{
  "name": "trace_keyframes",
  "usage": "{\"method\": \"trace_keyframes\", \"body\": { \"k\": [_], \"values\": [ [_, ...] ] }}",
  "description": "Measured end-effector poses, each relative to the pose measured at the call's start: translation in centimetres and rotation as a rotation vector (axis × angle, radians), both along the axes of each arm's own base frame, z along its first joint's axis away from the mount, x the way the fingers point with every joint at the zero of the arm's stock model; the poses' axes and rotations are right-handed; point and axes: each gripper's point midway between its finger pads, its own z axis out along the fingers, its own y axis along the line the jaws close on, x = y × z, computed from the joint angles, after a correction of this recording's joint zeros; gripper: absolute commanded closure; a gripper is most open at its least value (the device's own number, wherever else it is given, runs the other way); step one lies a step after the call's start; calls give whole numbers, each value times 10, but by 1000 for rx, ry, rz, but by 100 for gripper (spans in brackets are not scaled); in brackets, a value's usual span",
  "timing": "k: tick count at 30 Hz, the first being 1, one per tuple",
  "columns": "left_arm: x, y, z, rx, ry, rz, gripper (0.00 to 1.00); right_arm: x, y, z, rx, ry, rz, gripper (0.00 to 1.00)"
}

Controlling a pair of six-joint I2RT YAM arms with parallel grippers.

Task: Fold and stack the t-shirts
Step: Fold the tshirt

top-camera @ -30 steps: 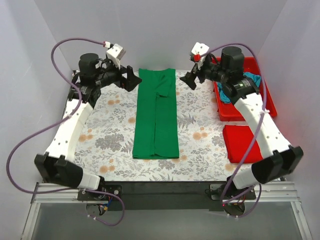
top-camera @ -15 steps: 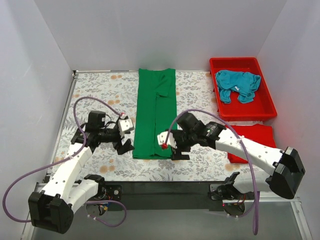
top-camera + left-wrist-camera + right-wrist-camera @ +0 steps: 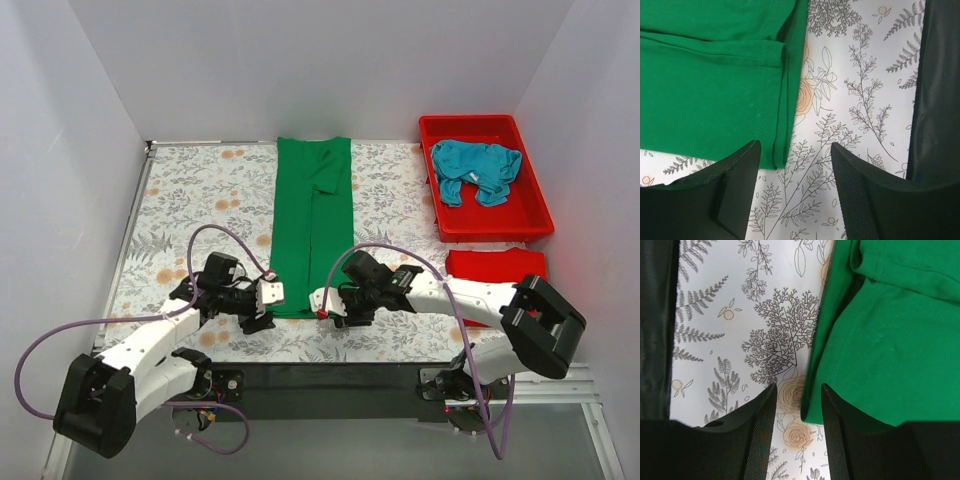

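The green t-shirt (image 3: 312, 220) lies folded into a long narrow strip down the middle of the table. My left gripper (image 3: 265, 310) sits low at its near left corner. In the left wrist view that corner (image 3: 771, 150) lies just inside the left finger, and the gripper (image 3: 796, 150) is open. My right gripper (image 3: 332, 308) is at the near right corner. There the shirt's corner (image 3: 812, 407) lies in the gap of the gripper (image 3: 799, 390), jaws apart, right finger over the fabric. The teal t-shirt (image 3: 475, 168) lies crumpled in the tub.
The red tub (image 3: 485, 232) stands at the back right. A flat red piece (image 3: 495, 268) lies in front of it, beside my right arm. A floral cloth (image 3: 200, 200) covers the table, and white walls close in on three sides.
Both arms have swung from the shirt's far end down to its near end. Both pairs of jaws have narrowed around the near corners.
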Motion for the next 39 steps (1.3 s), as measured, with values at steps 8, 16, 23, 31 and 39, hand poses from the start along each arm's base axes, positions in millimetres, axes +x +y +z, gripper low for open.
{"method": "trace_keyframes", "body": {
  "k": [8, 16, 23, 31, 39],
  "values": [
    [5, -5, -22, 43, -51, -23, 44, 12, 1, -21, -13, -42, -36, 52],
    [9, -5, -30, 59, -74, -23, 46, 17, 5, -18, 11, -64, -49, 51],
    [13, -8, -31, 51, -81, -33, 51, 18, 6, -16, 34, -22, -61, 47],
    [13, -12, -33, 51, -61, -60, 62, 21, 6, -24, 43, 80, -88, 57],
    [16, -12, -34, 64, -76, -87, 82, 28, 10, -24, 59, 104, -109, 82]
  ]
}}
